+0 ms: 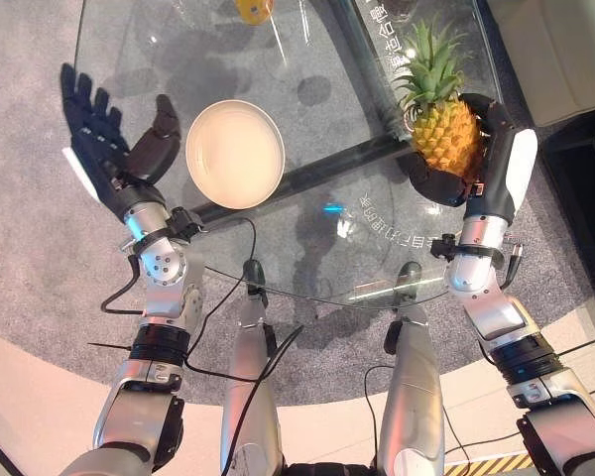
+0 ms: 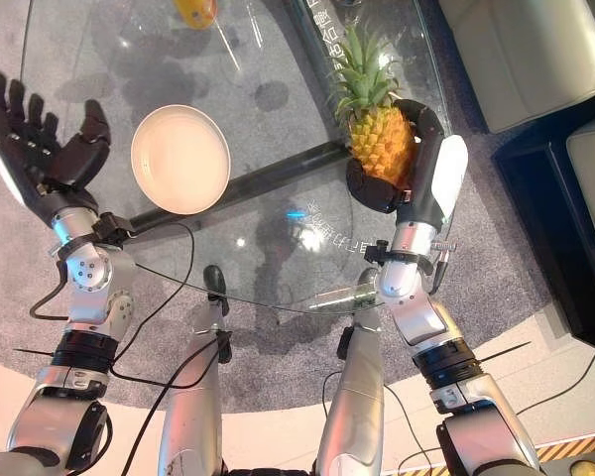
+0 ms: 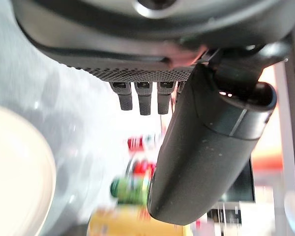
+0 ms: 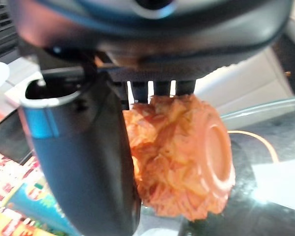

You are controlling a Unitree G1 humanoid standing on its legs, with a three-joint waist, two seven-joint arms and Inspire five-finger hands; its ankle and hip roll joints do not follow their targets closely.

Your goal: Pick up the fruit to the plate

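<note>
From the left eye view, the right hand is wrapped around the pineapple, thumb and fingers curled on its body, over the right side of the glass table. The plate sits bare to the left, well apart from the fruit. The left hand is spread open beside the plate and holds nothing. A yellow drink container stands at the table's far edge.

The right eye view shows the same: pineapple upright in the right hand, plate still unfilled.

In the left wrist view the left hand's fingers are straight, thumb apart, the plate's rim beside them.

In the right wrist view the right hand clamps the pineapple, its base clear of the table.

The grasp looks done; carrying the fruit across to the plate and releasing it there remain.
</note>
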